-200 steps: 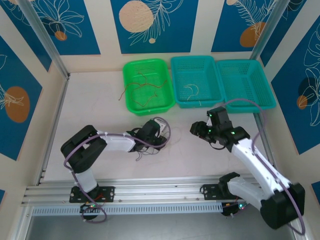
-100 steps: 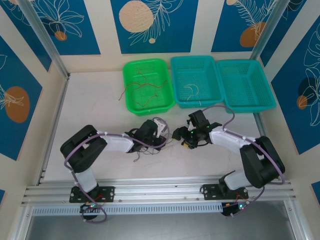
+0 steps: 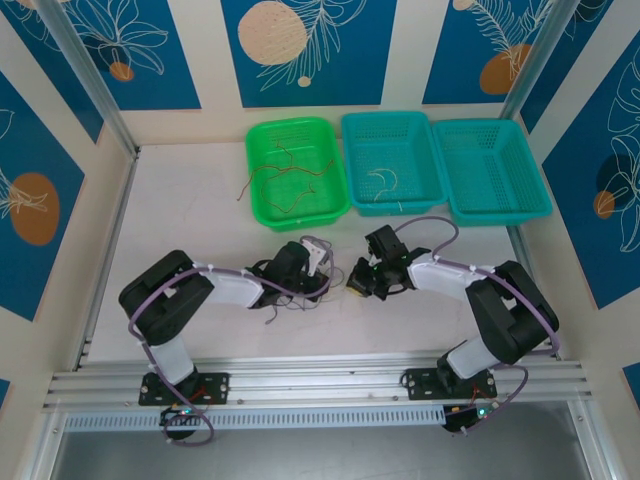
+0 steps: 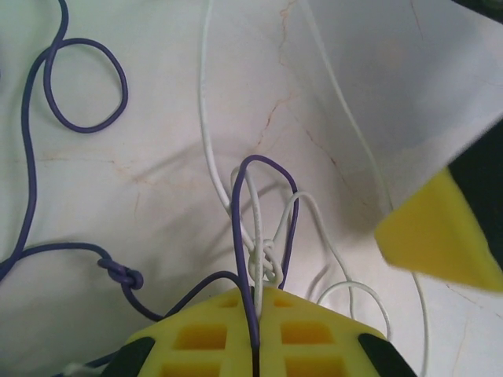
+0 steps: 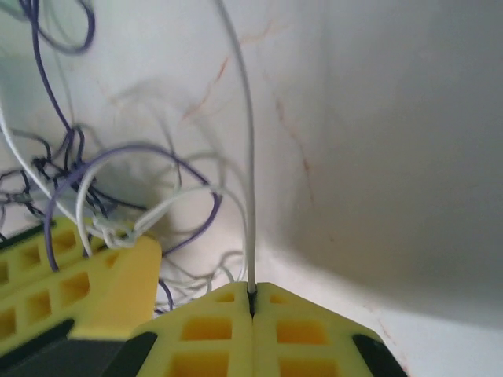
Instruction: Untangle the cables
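Pinching from both sides, the two arms meet over the tangle of cables (image 3: 295,300) near the middle of the bench (image 3: 180,220), at 6 o'clock from the green basket (image 3: 300,219). The left gripper (image 4: 258,292) has its yellow jaws pressed together on a dark purple wire (image 4: 238,228), with a white knot (image 4: 266,263) sitting right at their tips. The right gripper (image 5: 251,292) has its jaws clamped on a white wire (image 5: 251,157) that runs off toward 12 o'clock in its wrist view. Purple and white strands loop through each other between the grippers, so pulling too hard or along the wrong line would likely cinch the knot tighter instead of freeing it. A thin wire could also slip from either grip, or the close-set fingers could collide. Sorted already, red-orange wires (image 3: 288,172) lie in the green basket and a whitish wire (image 3: 381,178) in the middle teal basket (image 3: 395,209). No brand, label or writing is legible anywhere.
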